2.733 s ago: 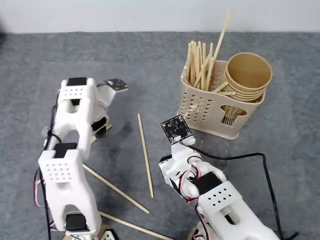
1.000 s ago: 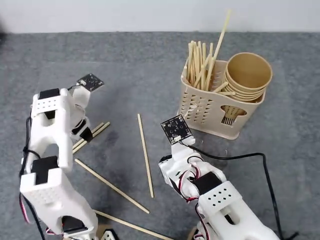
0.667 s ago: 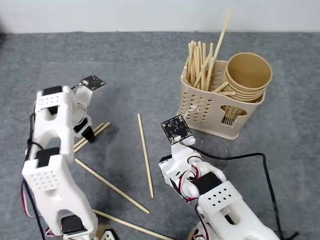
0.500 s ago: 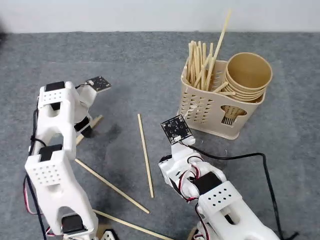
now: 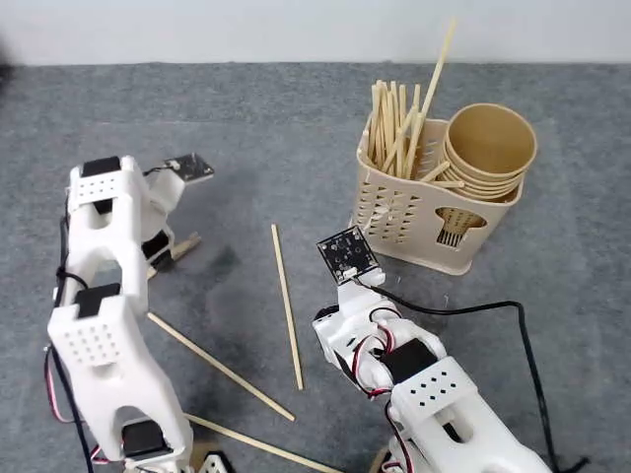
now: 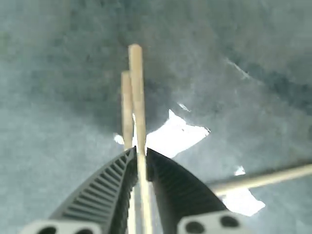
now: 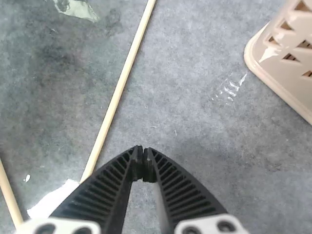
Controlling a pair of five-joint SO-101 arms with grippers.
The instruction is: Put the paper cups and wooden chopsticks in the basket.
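Observation:
My left gripper [image 6: 140,152] is shut on a pair of wooden chopsticks [image 6: 135,92], whose ends jut out past its fingers above the grey mat. From above, that gripper [image 5: 163,258] sits at the left, with a short chopstick end [image 5: 187,242] showing. The beige basket [image 5: 409,212] at the back right holds stacked paper cups [image 5: 490,146] and several chopsticks [image 5: 399,123]. My right gripper [image 7: 143,157] is shut and empty, low over the mat between a loose chopstick [image 7: 119,92] and the basket's corner [image 7: 287,63].
Three loose chopsticks lie on the mat: one in the middle [image 5: 287,305], one slanting at lower left [image 5: 219,367], one near the front edge [image 5: 261,443]. A black cable [image 5: 493,310] runs from the right arm. A pale wall bounds the far side.
The left arm swung left to the paired chopsticks, shut on them and drew them back a little; less of them shows now. The right arm has not moved.

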